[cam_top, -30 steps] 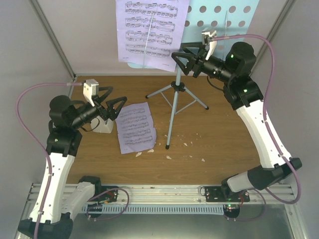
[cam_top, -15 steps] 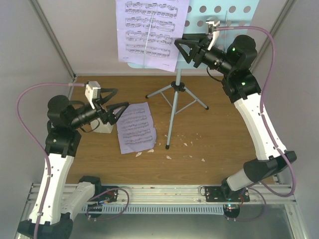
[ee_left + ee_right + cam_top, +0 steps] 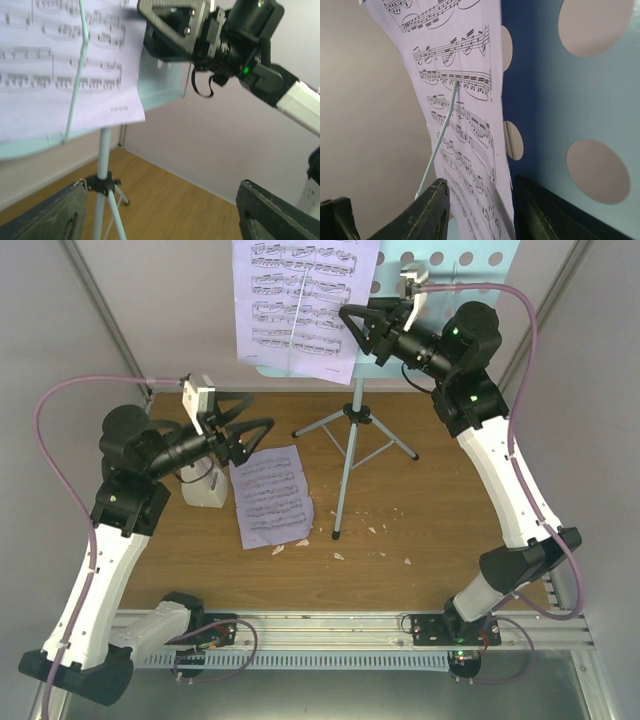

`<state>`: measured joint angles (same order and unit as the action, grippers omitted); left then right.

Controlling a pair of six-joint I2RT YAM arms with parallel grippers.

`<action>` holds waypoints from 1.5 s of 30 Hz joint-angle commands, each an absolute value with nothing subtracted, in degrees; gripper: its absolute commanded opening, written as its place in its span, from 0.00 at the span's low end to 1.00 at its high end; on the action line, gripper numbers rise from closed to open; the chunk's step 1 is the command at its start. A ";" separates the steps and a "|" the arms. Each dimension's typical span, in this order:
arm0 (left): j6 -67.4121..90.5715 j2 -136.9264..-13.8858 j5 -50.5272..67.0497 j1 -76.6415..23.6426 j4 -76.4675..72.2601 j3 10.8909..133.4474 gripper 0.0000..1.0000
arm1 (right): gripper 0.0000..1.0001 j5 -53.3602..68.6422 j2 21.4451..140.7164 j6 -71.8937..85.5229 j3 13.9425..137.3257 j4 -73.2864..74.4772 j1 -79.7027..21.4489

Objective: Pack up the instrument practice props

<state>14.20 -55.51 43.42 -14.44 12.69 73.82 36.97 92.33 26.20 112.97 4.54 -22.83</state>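
**Right gripper neared the page on the stand**

The lavender sheet-music page (image 3: 300, 300) leaned on the desk of the light-blue music stand (image 3: 350, 440). It looked light, limp and easily creased, so it was best pinched at its free right edge. The right gripper (image 3: 485, 215) stood spread astride that edge, gripping nothing. The left gripper (image 3: 255, 440), also spread and empty, hovered above the table page (image 3: 272, 495), near the metronome (image 3: 207, 490). Since the earlier frame the right gripper had edged up and leftward toward the page. The left gripper had lifted and turned toward the stand.

the white-and-black left arm (image 3: 105, 545) stands bent at the elbow, its black two-finger left gripper (image 3: 258, 438) level with jaws spread wide, while the right arm (image 3: 510, 490) stretches high and forward, its right gripper (image 3: 354, 332) partly open.
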 commanded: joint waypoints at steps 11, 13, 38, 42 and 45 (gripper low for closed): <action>19.74 -74.23 30.95 -18.00 11.38 99.74 0.69 | 0.06 31.11 94.27 20.24 117.50 5.32 -24.13; 20.47 -77.87 32.63 -18.02 11.80 103.07 0.67 | 0.01 31.11 94.37 19.73 117.69 5.75 -24.09; 27.98 -93.27 43.89 -19.32 6.19 116.18 0.25 | 0.00 31.22 94.91 18.75 117.38 6.76 -24.10; 27.66 -92.89 43.92 -19.36 5.28 115.51 0.05 | 0.01 31.14 94.68 18.74 117.27 6.79 -24.16; 26.16 -91.98 43.56 -19.38 4.56 114.00 0.00 | 0.00 31.03 94.67 18.90 117.32 6.85 -24.09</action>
<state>27.27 -93.10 43.00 -19.07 8.45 114.48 31.77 94.56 19.73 116.09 5.58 -23.83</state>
